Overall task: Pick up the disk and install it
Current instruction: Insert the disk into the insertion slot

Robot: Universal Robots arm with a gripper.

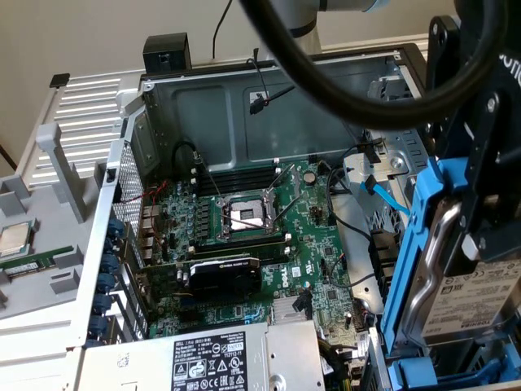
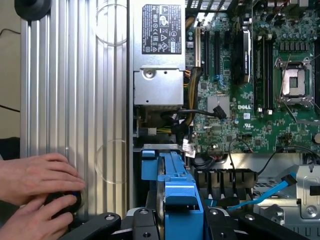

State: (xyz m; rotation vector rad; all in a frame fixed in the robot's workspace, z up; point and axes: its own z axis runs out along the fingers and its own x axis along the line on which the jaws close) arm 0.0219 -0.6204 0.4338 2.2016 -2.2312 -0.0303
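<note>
The disk, silver-grey with a white label and framed by its blue carrier, is held on edge at the exterior view's right, over the front corner of the open computer case. It is clamped by the gripper, whose jaws are closed on the carrier's two sides. In the wrist view the carrier is seen standing between the black fingers. The arm is positioned above the case, with a thick black cable looped across the top of the exterior view, and the wrist is turned so that the disk's long side runs roughly upright. Just beside the disk, a blue data cable is draped near the drive bays. Further off, the motherboard is exposed with its CPU socket open, and the power supply is seen at the case's near side. In the wrist view, a person's hands are rested on a ribbed metal surface beside the case, wrapped around a small black object.
</note>
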